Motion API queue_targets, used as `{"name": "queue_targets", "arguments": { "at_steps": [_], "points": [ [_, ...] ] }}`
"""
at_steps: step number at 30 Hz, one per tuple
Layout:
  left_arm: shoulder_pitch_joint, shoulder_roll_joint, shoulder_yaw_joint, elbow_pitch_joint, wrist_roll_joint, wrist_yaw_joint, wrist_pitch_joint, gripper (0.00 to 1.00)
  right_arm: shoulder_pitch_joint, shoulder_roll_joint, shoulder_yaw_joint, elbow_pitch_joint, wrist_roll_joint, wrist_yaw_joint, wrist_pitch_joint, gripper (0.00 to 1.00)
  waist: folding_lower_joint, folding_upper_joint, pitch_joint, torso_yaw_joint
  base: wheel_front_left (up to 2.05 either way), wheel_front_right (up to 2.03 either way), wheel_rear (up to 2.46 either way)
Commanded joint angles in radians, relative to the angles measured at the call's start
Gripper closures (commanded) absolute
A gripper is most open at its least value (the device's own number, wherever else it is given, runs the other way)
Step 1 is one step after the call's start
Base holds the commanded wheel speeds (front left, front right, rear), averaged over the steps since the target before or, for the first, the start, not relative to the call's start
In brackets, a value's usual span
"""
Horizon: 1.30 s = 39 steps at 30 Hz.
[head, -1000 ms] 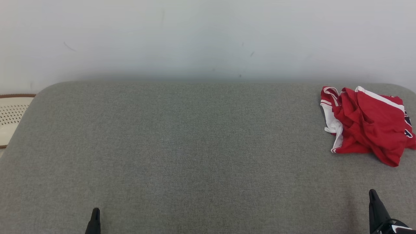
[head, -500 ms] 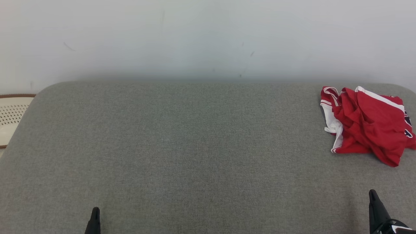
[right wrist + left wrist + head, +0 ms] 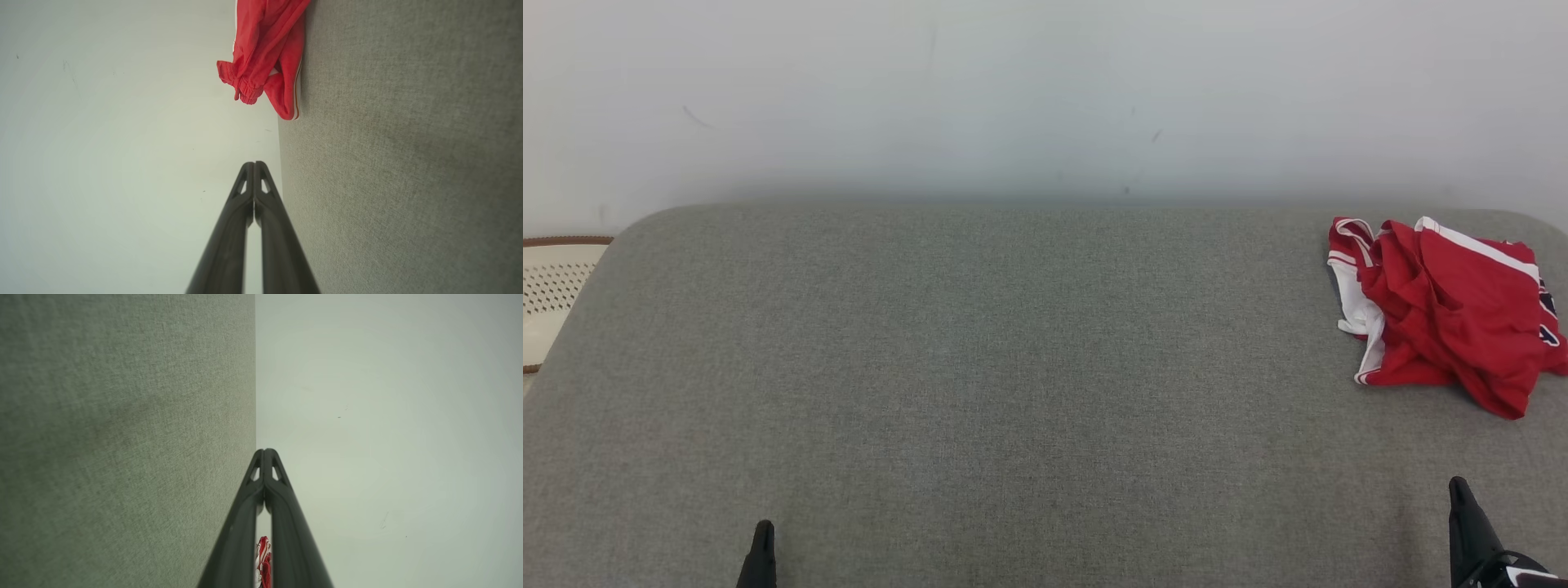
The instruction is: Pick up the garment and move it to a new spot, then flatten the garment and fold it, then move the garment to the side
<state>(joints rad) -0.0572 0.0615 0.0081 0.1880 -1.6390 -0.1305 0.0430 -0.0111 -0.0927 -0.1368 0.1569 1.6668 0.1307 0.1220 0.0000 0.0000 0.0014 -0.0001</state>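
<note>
The garment (image 3: pixel 1445 314) is a red piece with white trim, lying crumpled at the far right of the grey fabric surface (image 3: pixel 1013 367). It also shows at the top of the right wrist view as the garment (image 3: pixel 263 53) and as a small red patch (image 3: pixel 263 561) between the fingers in the left wrist view. My left gripper (image 3: pixel 761 543) rests at the lower left, shut and empty, its tips touching (image 3: pixel 264 453). My right gripper (image 3: pixel 1460 498) sits at the lower right, below the garment and apart from it, shut with nothing held (image 3: pixel 254 165).
A pale wall (image 3: pixel 1045 98) rises behind the grey surface. A cream perforated object with a brown rim (image 3: pixel 551 298) sits past the surface's left edge. The surface's corners are rounded.
</note>
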Motion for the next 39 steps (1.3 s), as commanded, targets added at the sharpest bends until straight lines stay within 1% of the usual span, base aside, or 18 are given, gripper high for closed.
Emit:
{"name": "queue_targets", "arguments": {
  "at_steps": [1,39],
  "points": [
    [0.002,0.003,0.004,0.003,0.003,-0.004,0.003,1.00,-0.006,0.002,-0.002,0.003,-0.006,0.000,0.002,1.00,0.0000,0.0000,0.000,0.000,0.00,0.00,0.00],
    [0.001,-0.003,0.009,0.003,0.008,-0.004,0.008,1.00,-0.009,0.012,-0.015,0.005,-0.017,0.000,0.014,1.00,0.0000,0.0000,0.000,0.000,0.00,0.00,0.00]
  ]
}}
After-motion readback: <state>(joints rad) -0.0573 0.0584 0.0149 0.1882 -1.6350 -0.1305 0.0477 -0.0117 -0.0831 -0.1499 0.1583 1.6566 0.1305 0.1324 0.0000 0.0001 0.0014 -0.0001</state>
